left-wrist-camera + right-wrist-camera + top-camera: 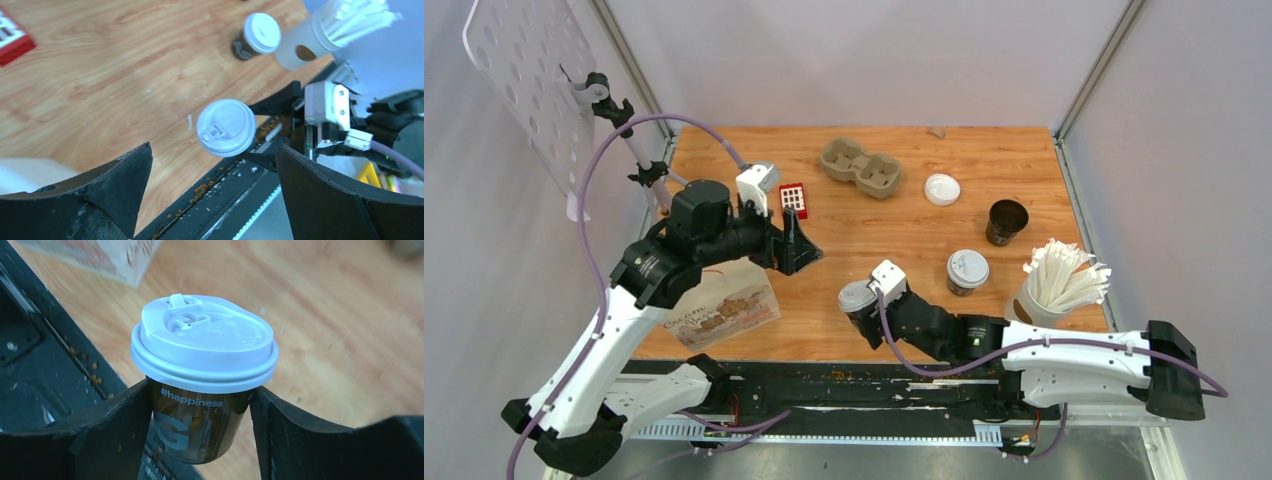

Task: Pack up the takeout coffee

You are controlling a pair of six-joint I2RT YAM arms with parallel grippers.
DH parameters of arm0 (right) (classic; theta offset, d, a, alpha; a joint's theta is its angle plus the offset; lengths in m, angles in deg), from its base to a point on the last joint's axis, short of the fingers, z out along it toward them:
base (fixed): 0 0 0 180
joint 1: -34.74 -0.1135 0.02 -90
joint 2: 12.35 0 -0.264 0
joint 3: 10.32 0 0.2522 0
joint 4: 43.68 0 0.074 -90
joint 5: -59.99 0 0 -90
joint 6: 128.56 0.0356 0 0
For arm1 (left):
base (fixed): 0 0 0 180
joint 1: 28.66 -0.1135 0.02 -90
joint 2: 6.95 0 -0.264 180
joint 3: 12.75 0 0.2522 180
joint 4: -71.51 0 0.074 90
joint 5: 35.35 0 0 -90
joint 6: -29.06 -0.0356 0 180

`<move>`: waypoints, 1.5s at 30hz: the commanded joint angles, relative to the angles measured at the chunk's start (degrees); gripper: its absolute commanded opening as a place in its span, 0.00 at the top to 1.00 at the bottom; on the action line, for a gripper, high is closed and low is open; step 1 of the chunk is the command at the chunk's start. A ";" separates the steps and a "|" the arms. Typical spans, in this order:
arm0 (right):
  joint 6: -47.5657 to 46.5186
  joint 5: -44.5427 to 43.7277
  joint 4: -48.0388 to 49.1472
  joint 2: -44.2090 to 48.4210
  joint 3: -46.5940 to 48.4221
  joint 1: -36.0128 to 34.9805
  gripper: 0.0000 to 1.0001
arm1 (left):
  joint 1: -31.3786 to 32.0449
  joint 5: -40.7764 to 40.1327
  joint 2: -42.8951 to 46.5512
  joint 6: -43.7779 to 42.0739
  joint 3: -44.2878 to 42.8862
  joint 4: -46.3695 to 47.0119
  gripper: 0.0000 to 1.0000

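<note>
My right gripper (861,322) is part open around a lidded dark coffee cup (202,380) and holds it above the table's front edge; the cup also shows in the top view (858,299) and in the left wrist view (226,127). A second lidded cup (967,270) stands on the table at mid right, also in the left wrist view (258,35). An open dark cup without lid (1006,221) stands further back, a loose white lid (942,188) beside it. My left gripper (802,252) is open and empty, left of centre above the table.
A pulp cup tray (860,167) lies at the back centre. A paper bag (722,305) lies at the front left under my left arm. A white holder of sticks (1054,285) stands at the right. A red-white card (793,199) lies by my left gripper.
</note>
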State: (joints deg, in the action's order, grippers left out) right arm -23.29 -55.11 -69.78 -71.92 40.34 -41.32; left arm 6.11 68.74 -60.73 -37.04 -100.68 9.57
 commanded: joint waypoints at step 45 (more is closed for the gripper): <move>-31.84 -3.72 22.45 11.23 -3.95 0.09 0.33 | 11.13 13.11 -20.74 -15.70 -7.62 5.64 0.00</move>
State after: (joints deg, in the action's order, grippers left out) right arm -56.12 -57.62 -48.08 -60.92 34.24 -41.32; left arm 16.95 79.90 -80.55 -51.95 -107.37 13.48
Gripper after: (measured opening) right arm 0.677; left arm 0.998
